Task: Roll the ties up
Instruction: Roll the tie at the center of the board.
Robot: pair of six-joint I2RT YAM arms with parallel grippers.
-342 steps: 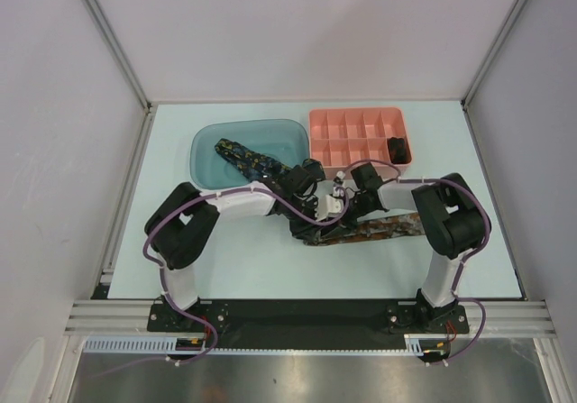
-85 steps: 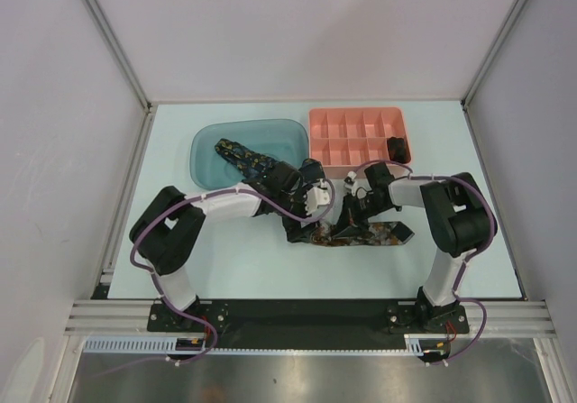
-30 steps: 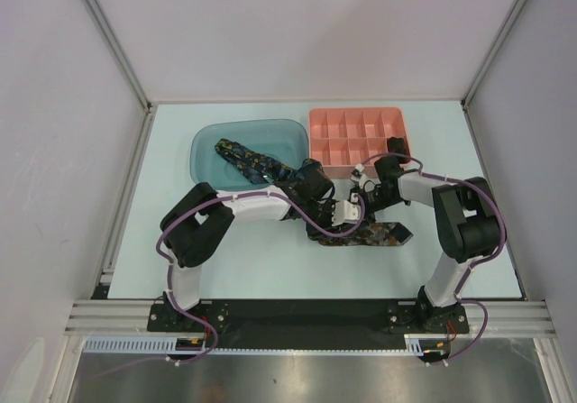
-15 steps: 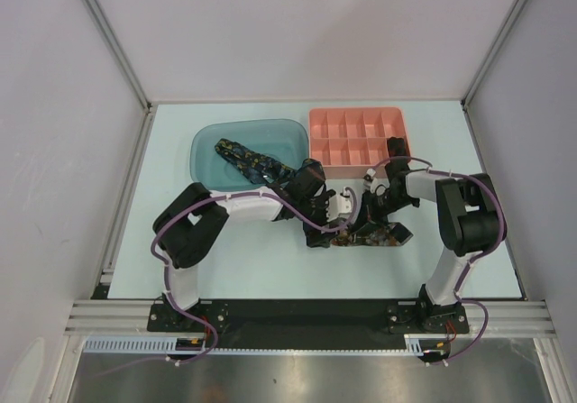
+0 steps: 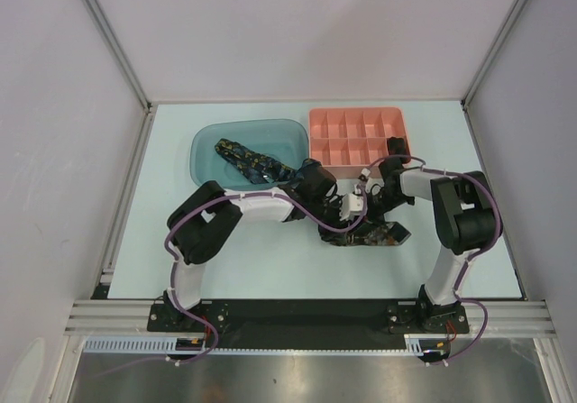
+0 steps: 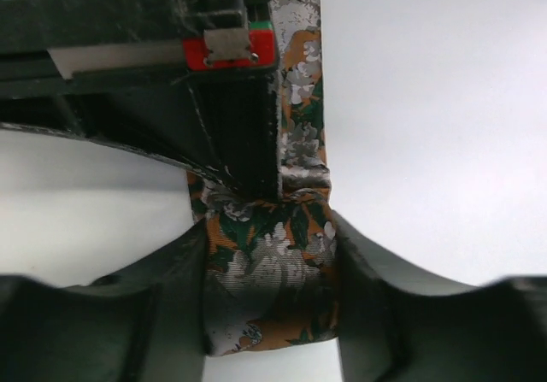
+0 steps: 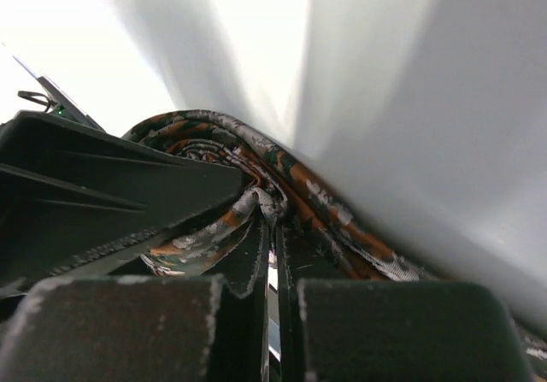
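Left wrist view showed the left hand [image 6: 268, 258] pinching the part-rolled orange-brown flecked fabric tie [image 6: 301, 74], the right hand [image 7: 272, 221] pressed together on its fold just ahead; either slipping risked unrolling it.

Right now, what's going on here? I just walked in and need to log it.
Both arms are working on the flecked tie at mid-table. The right gripper is shut on it where the fabric curls into a coil. The left gripper straddles the strip, but I can't tell if it is squeezing. The navy tie lies unrolled, draped over the bin. One rolled bundle sits in the tray.
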